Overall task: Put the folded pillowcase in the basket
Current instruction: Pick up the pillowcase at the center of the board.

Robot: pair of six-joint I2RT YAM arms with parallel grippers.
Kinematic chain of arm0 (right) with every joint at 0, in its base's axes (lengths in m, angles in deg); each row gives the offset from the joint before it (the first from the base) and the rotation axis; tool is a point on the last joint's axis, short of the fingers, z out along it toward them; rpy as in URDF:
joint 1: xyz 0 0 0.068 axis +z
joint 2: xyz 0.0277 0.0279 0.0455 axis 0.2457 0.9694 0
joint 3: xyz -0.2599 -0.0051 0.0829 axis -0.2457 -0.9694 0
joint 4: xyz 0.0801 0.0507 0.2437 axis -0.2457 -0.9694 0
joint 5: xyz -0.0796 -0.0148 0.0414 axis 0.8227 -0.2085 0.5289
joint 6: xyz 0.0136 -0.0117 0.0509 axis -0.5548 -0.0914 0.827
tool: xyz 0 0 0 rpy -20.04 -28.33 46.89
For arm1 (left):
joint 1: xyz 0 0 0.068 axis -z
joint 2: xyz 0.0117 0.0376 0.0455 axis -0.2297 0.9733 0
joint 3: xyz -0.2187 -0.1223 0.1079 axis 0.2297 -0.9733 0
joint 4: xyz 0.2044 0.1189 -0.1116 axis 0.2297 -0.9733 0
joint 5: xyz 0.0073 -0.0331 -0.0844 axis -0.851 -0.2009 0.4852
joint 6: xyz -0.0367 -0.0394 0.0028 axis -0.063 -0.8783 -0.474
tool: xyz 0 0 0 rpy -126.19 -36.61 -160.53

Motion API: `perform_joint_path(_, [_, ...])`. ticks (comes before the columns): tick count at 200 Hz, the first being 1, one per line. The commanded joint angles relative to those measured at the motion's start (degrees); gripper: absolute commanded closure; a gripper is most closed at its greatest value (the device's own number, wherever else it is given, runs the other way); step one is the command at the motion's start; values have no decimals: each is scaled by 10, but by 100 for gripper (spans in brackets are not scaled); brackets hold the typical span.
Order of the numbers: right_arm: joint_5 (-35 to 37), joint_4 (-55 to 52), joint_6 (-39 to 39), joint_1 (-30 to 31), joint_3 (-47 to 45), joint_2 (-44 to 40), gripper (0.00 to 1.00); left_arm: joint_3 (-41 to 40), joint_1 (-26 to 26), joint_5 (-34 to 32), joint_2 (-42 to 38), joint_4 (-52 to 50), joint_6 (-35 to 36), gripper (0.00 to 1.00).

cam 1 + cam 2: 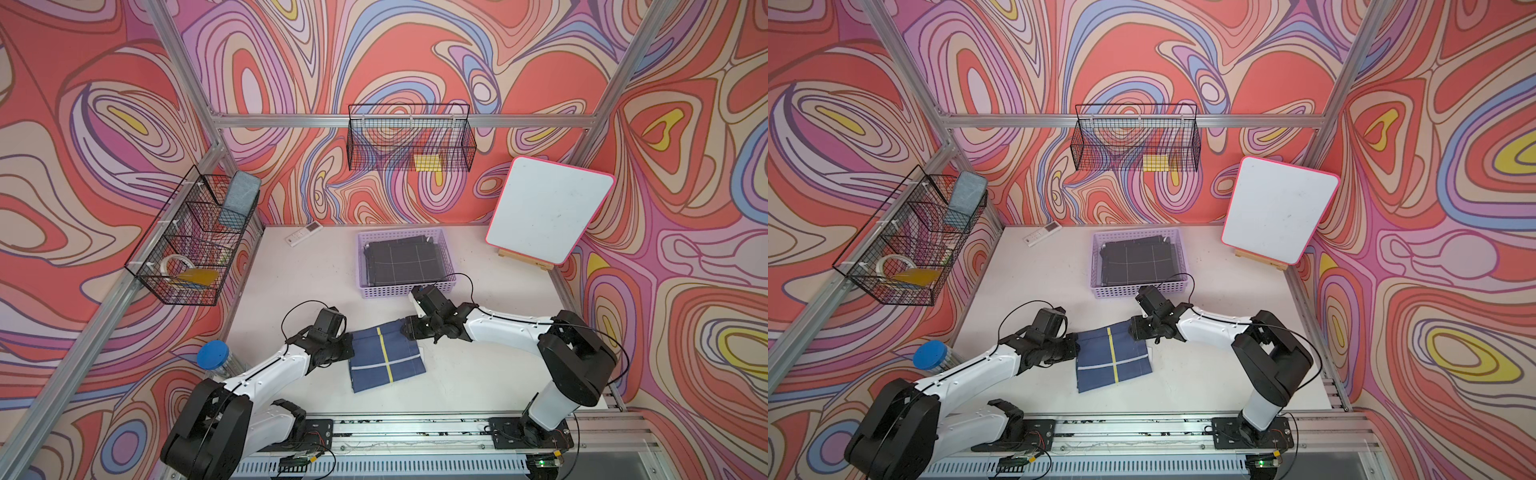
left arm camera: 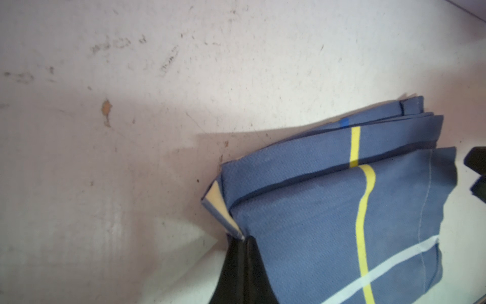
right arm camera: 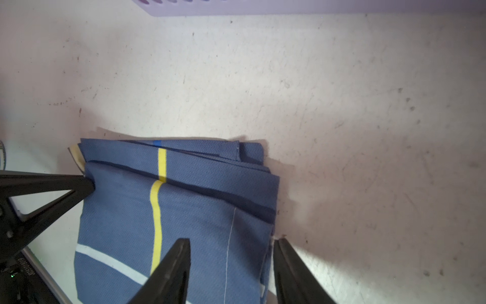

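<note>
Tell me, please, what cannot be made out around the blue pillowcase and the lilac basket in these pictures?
Left end effector: its wrist covers the tips in both top views; the left wrist view shows them shut at the pillowcase corner, but not whether cloth is pinched.
Basket: the right wrist view's edge crops it to a strip.
Dark cloth inside: piece count too small to read in both top views.

Okay, so in a top view the folded pillowcase (image 1: 386, 359), blue with a yellow stripe, lies flat on the table (image 1: 478, 374), toward 6 o'clock. The left gripper (image 1: 351, 351) sits at its 9 o'clock edge and the right gripper (image 1: 405, 328) at its 1 o'clock corner. The lilac basket (image 1: 382, 291) is near, off at 12 o'clock, with a dark checked cloth (image 1: 401, 262) inside.
</note>
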Motion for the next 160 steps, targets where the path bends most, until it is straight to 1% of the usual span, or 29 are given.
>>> perform_joint_path(1, [-6,0,-4,-6,-1,22,48,-7,3,-9,-13,1,1,100])
perform_joint_path(56, [-23,5,-9,-9,15,50,49,-11,3,-12,-18,2,2,100])
perform_joint_path(59, [-25,6,-10,-9,16,63,49,-11,3,-12,-18,2,2,100])
perform_joint_path(73, [-32,7,-9,-9,21,73,51,-12,4,-12,-18,5,0,100])
perform_joint_path(89, [-46,11,-10,-9,25,82,55,-13,3,-12,-17,7,1,100])
perform_joint_path(98, [-52,12,-10,-9,26,86,59,-12,3,-11,-16,9,0,100])
perform_joint_path(106, [-56,15,-8,-9,26,88,64,-12,3,-11,-15,10,0,100])
perform_joint_path(132, [-58,19,-3,-9,23,85,87,-11,3,-11,-14,12,1,100])
perform_joint_path(160, [-54,22,-2,-9,17,71,100,-13,3,-14,-19,12,0,100])
